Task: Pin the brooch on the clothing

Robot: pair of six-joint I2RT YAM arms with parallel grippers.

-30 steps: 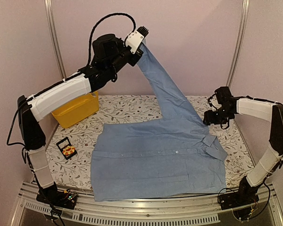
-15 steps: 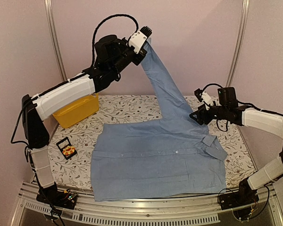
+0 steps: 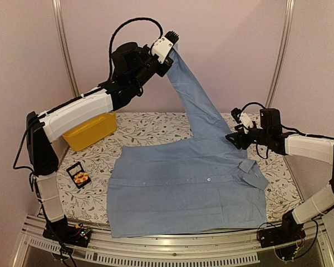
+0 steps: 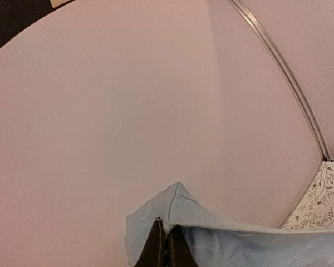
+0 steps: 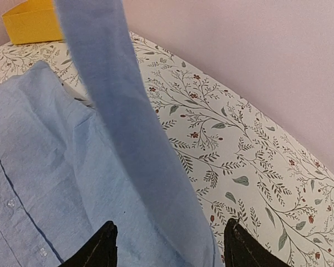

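Observation:
The light blue shirt (image 3: 183, 183) lies spread on the table, with one sleeve pulled up high and taut. My left gripper (image 3: 171, 51) is shut on the sleeve's end (image 4: 178, 214), held far above the table near the back wall. My right gripper (image 3: 232, 137) is open, with its fingers (image 5: 106, 242) on either side of the raised sleeve's base (image 5: 156, 183) near the collar (image 3: 255, 172). The orange-yellow brooch (image 3: 81, 178) sits in a small black box (image 3: 78, 173) at the table's left, far from both grippers.
A yellow plastic basin (image 3: 92, 130) stands at the back left, under the left arm. The table has a floral-patterned cover (image 3: 156, 125). Metal frame posts (image 3: 64, 44) stand at the back corners, and a metal rail (image 3: 156, 253) runs along the front edge.
My right arm has swung left from the table's right edge to the base of the raised sleeve. My left gripper has shifted slightly right, still holding the sleeve up.

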